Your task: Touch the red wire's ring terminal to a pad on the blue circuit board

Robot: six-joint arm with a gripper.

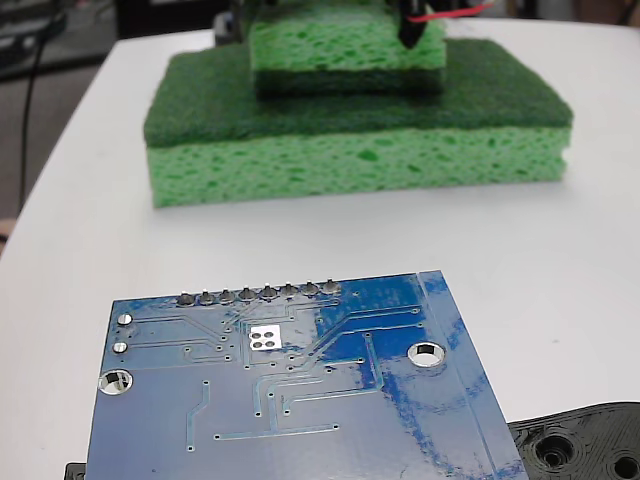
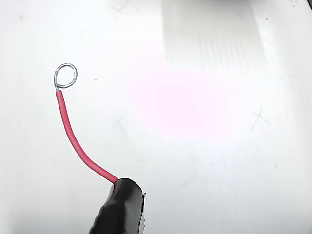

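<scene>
The blue circuit board (image 1: 300,400) lies at the front of the fixed view, and the pale silver pad (image 1: 265,337) with four dark holes sits below its row of grey solder points. Far behind it, at the top edge, a bit of the red wire (image 1: 452,14) and its black sleeve (image 1: 410,30) hang over the sponges. In the wrist view the red wire (image 2: 73,141) curves up and left out of the black sleeve (image 2: 119,207). It ends in the silver ring terminal (image 2: 65,76), above bare white table. No gripper fingers show in either view.
A large green sponge (image 1: 350,150) lies across the back of the white table (image 1: 560,260), with a smaller green sponge (image 1: 345,45) stacked on top. A black plastic piece with holes (image 1: 580,445) lies at the board's front right corner.
</scene>
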